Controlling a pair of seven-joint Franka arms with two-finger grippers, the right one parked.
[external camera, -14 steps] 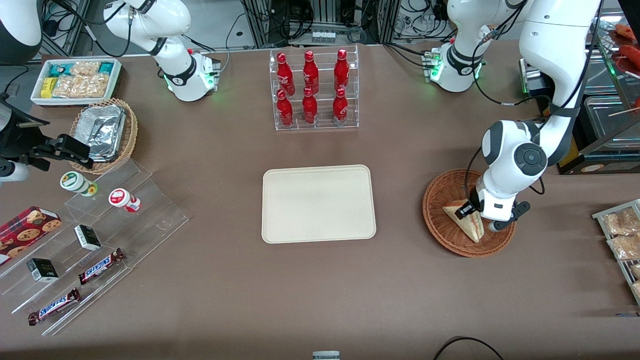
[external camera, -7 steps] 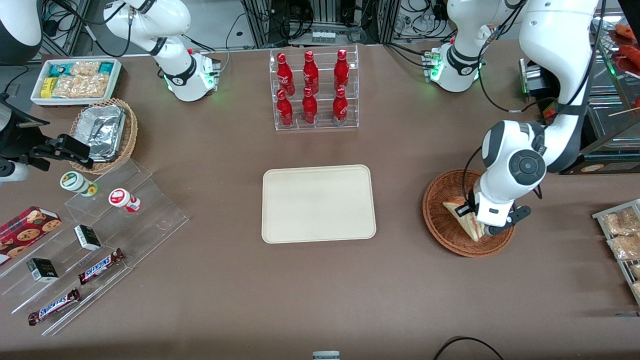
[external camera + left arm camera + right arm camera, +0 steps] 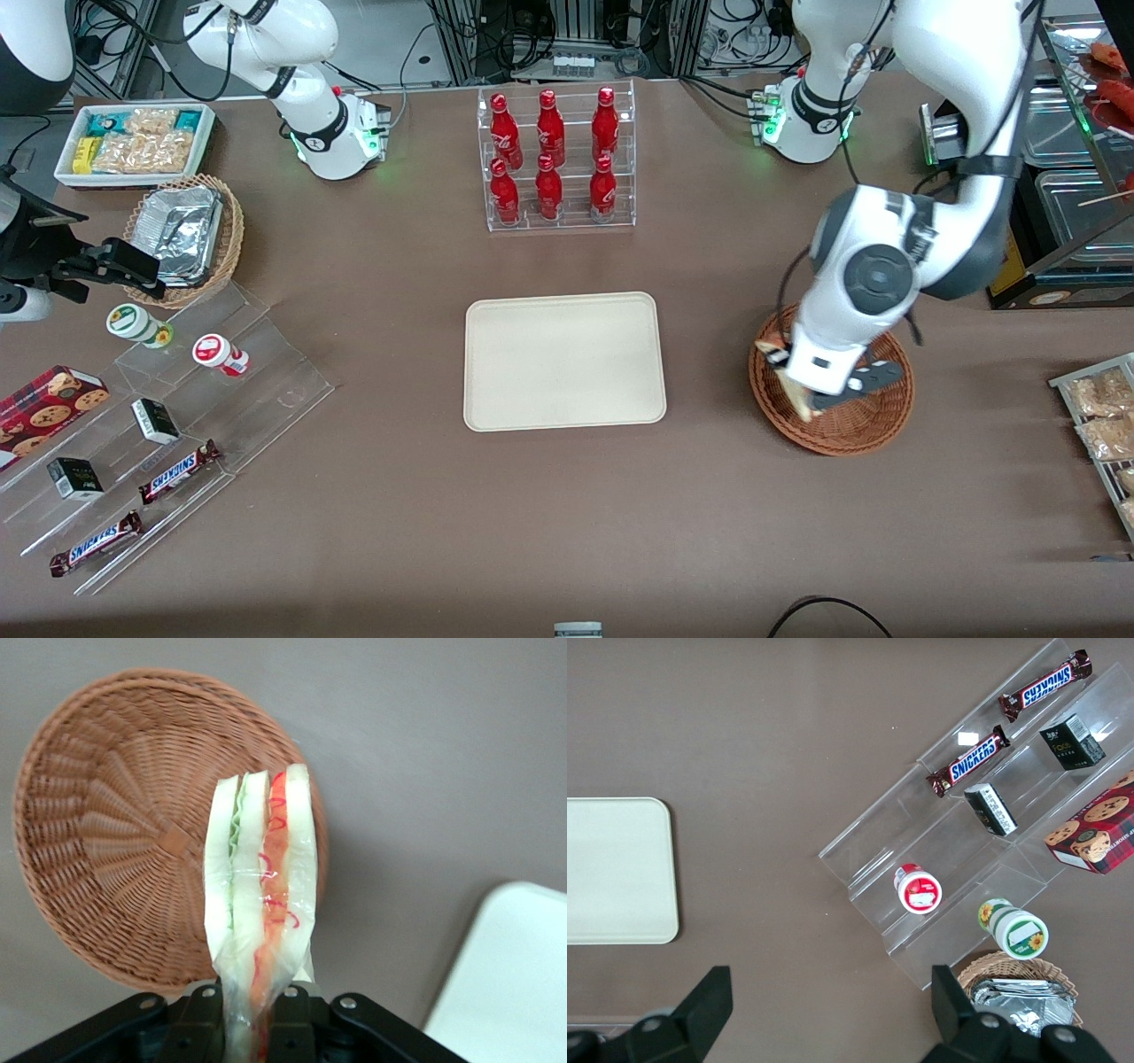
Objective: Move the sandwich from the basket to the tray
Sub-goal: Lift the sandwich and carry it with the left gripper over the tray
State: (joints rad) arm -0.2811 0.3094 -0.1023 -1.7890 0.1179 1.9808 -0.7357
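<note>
My left gripper (image 3: 802,390) is shut on the clear-wrapped sandwich (image 3: 259,895) and holds it lifted above the reddish-brown wicker basket (image 3: 864,425), over the basket's edge nearest the tray. In the front view only part of the sandwich (image 3: 769,343) shows past the wrist. In the left wrist view the fingers (image 3: 204,1023) pinch the sandwich's end, its cut edge with red and green filling facing the camera, and the empty basket (image 3: 124,859) lies below. The cream-beige tray (image 3: 564,361) lies empty mid-table; its corner shows in the left wrist view (image 3: 514,983).
A clear rack of red bottles (image 3: 555,159) stands farther from the front camera than the tray. Toward the parked arm's end are a tan basket with foil containers (image 3: 184,235), a white snack bin (image 3: 135,142) and acrylic steps with candy bars (image 3: 177,470). Packets (image 3: 1103,425) lie at the working arm's end.
The gripper has risen out of the basket with the sandwich in it and shifted toward the tray. The basket now lies empty.
</note>
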